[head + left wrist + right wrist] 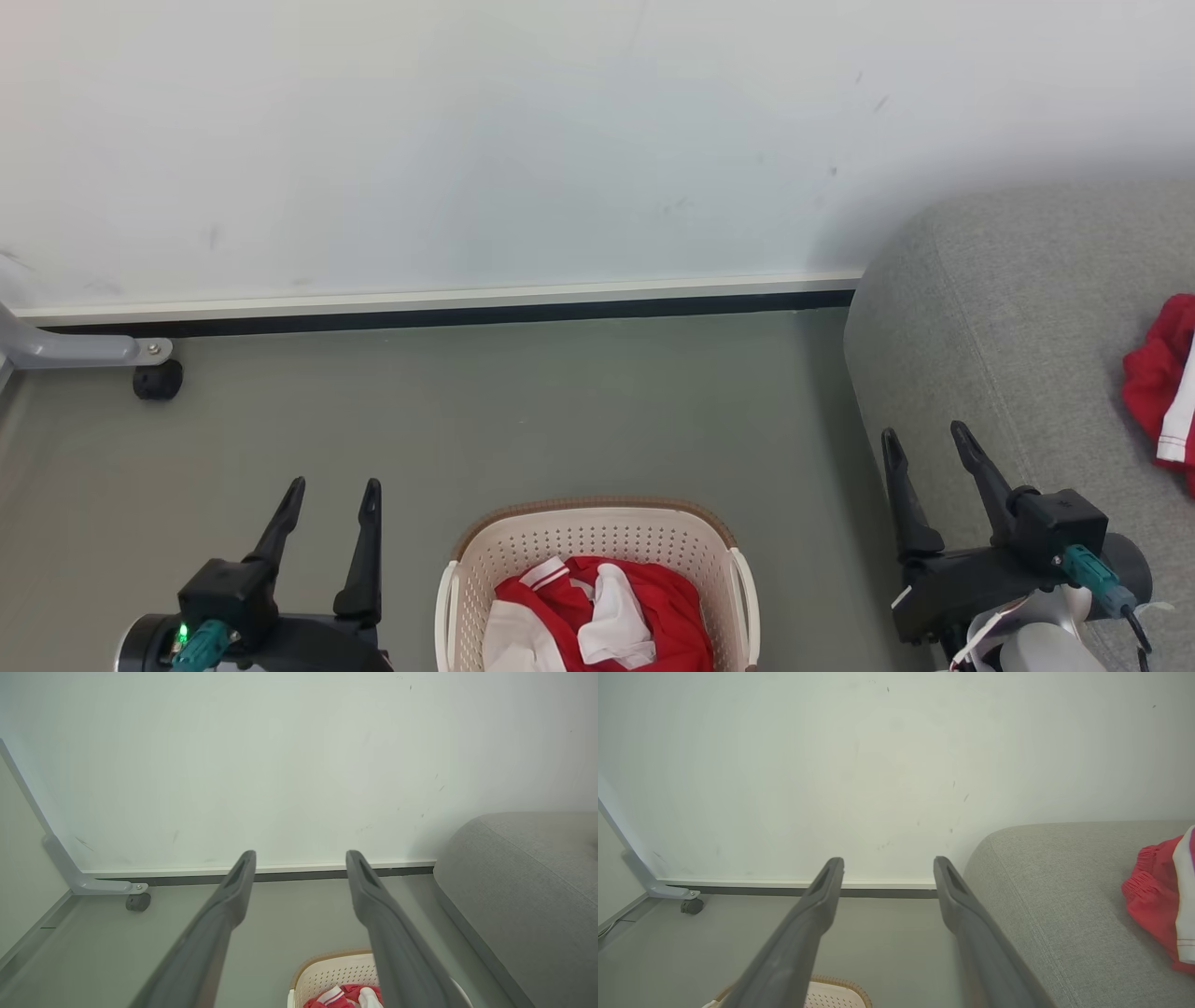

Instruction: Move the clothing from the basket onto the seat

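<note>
Here the left hand (333,487) hangs low on the left, its two dark fingers spread wide with nothing between them, tips aimed toward the wall (467,140). The right hand (924,434) is equally wide and empty. In the head view its fingers overlap the rounded end of the seat (1008,327), and whether they touch the fabric cannot be told.

Between the two hands, on the grey-green floor (513,411), stands the basket (597,537), cream with small round holes and a brown rim; its near end is cut off by the bottom edge of the head view. The clothing (653,597) lies crumpled inside it, red with white panels and a white-trimmed collar, heaped below the rim. The left hand is just beside the basket's left wall, while the right hand is further off on the other side.

The grey sofa that serves as the seat rises to the right of the basket, with a strip of floor between them. On its cushion, well beyond the right hand, lies a second garment (1158,373), red with a white stripe, partly cut off by the picture's edge.

Further out, a dark skirting (448,313) runs along the foot of the wall, and at far left a grey metal leg (75,350) ends in a black caster (157,380).
</note>
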